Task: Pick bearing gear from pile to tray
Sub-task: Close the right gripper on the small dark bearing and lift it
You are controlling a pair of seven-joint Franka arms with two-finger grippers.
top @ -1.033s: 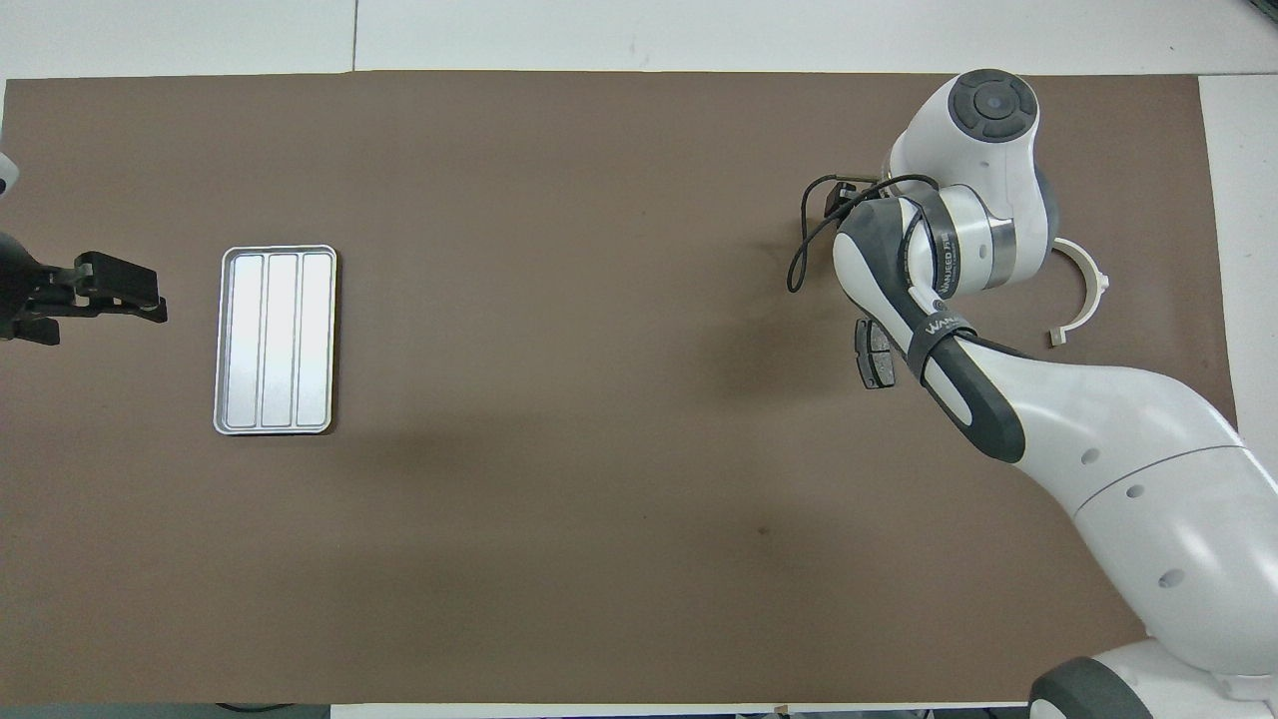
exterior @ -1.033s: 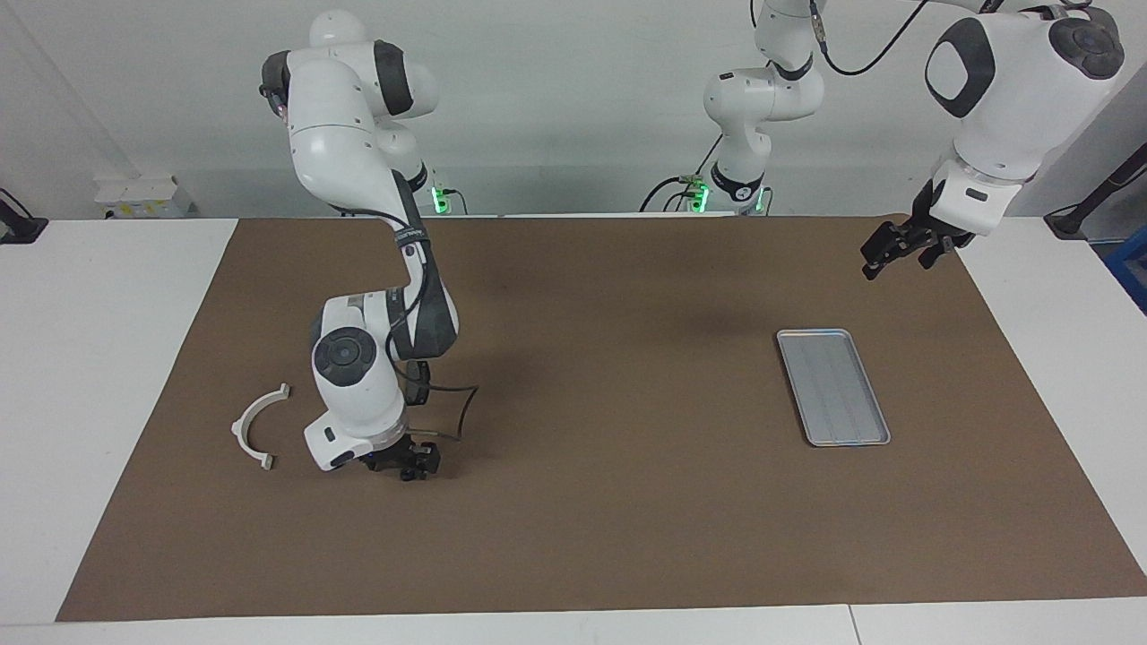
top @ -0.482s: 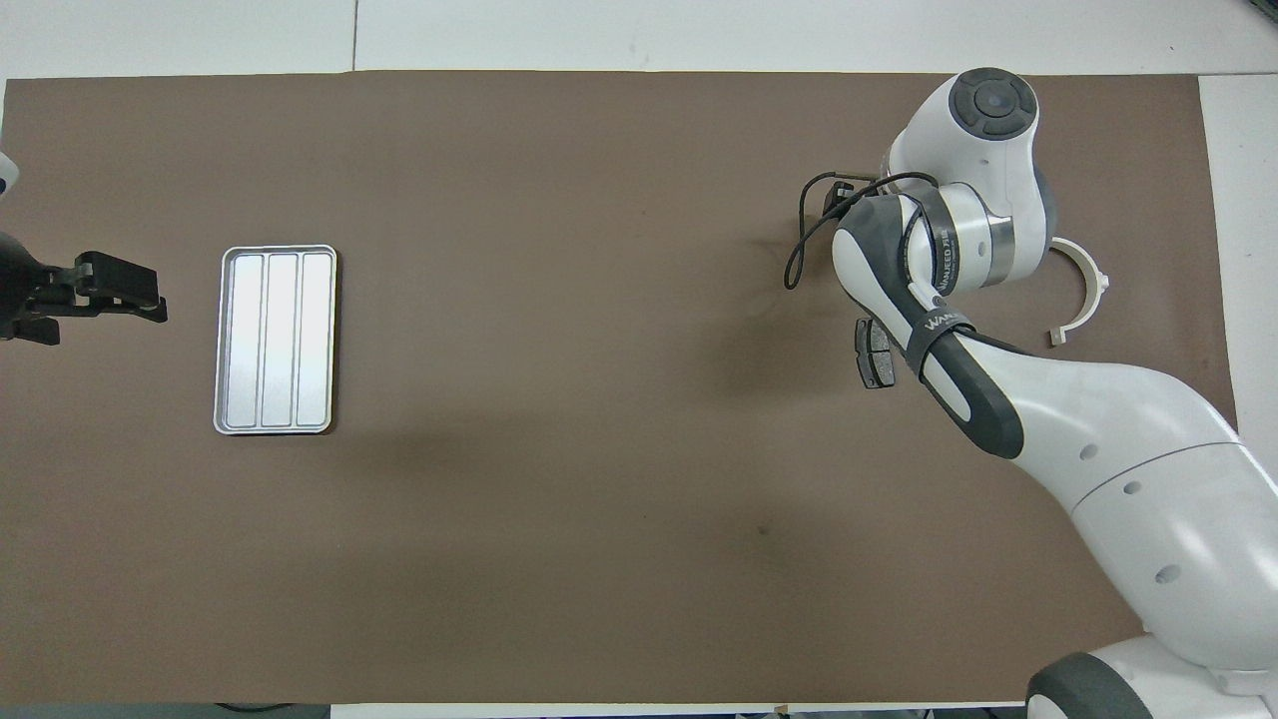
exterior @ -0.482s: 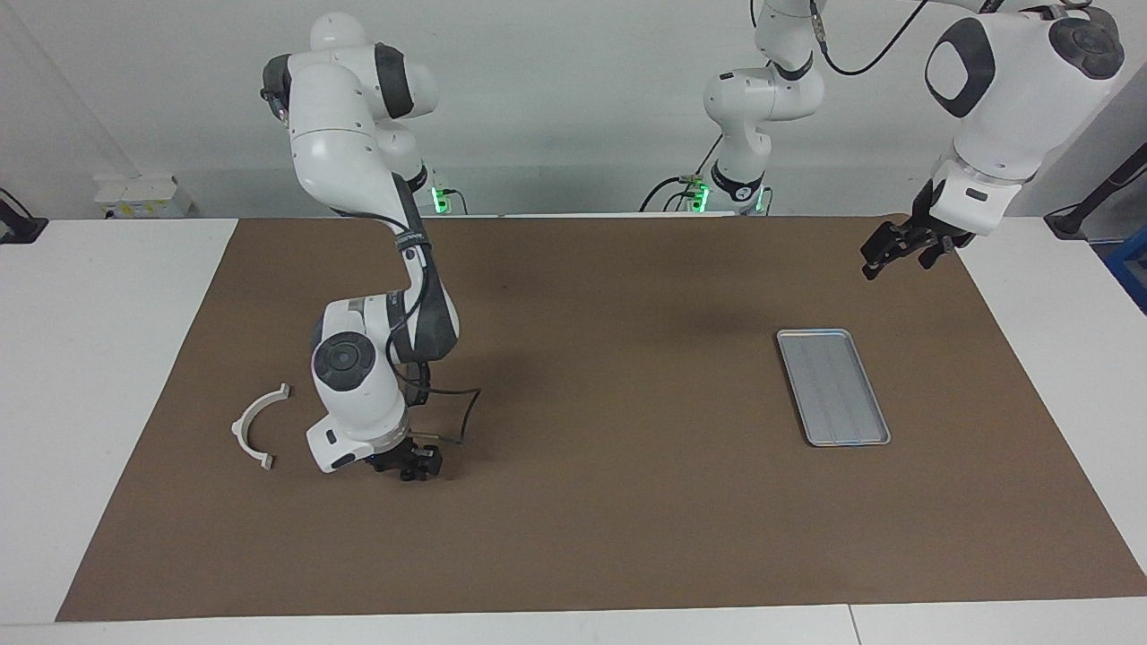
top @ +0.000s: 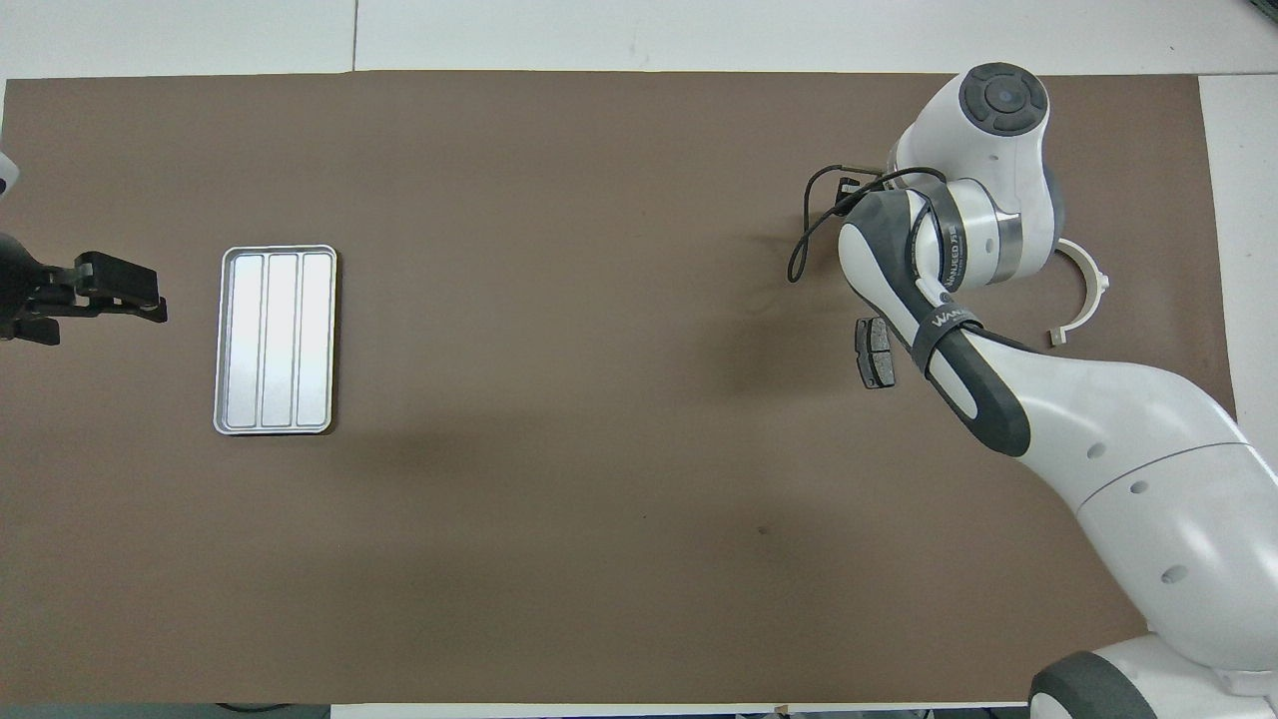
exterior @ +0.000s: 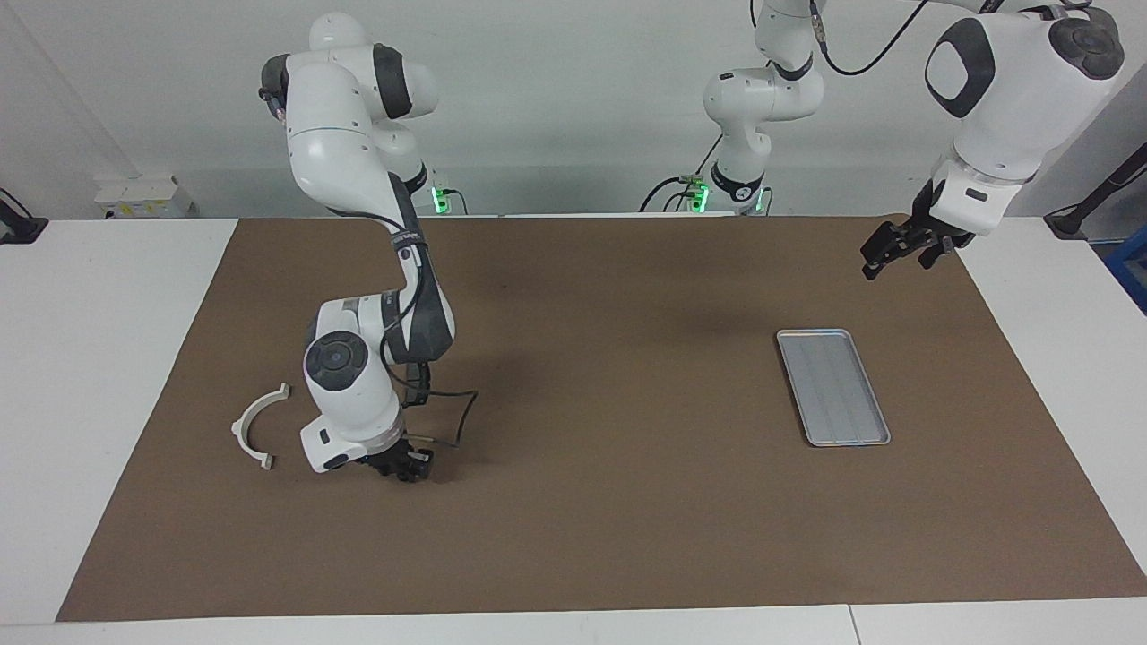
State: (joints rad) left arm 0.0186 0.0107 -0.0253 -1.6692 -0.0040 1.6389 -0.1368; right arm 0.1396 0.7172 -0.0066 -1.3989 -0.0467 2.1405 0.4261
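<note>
Pile point(top: 879, 352): loose parts on the brown mat point(exterior: 627, 502) at the right arm's end of the table. Seen: one dark grey brake-pad-shaped piece point(top: 875, 353) lying flat, and a white curved arc point(exterior: 257, 427) beside the right arm's wrist, toward the table's end. Other parts are hidden under the arm; no bearing gear can be made out.

Right gripper point(exterior: 405, 465): down low at the mat, just beside the white arc on the side toward the tray, and farther from the robots than the brake-pad piece. Against a second ago the wrist has shifted slightly toward the arc and away from the robots, uncovering more of the brake-pad piece; arc and pad have not moved. Its fingers are half open and closing; whether they are pinching anything cannot be told.

Tray point(exterior: 811, 340): silver-grey, ribbed lengthwise, flat on the mat at the left arm's end, well apart from the pile. Contents: nothing. Unchanged from the earlier pictures.

Left gripper point(exterior: 887, 248): waits in the air over the mat's end edge beside the tray, on its outer side. Position unchanged. Fingers fully open
</note>
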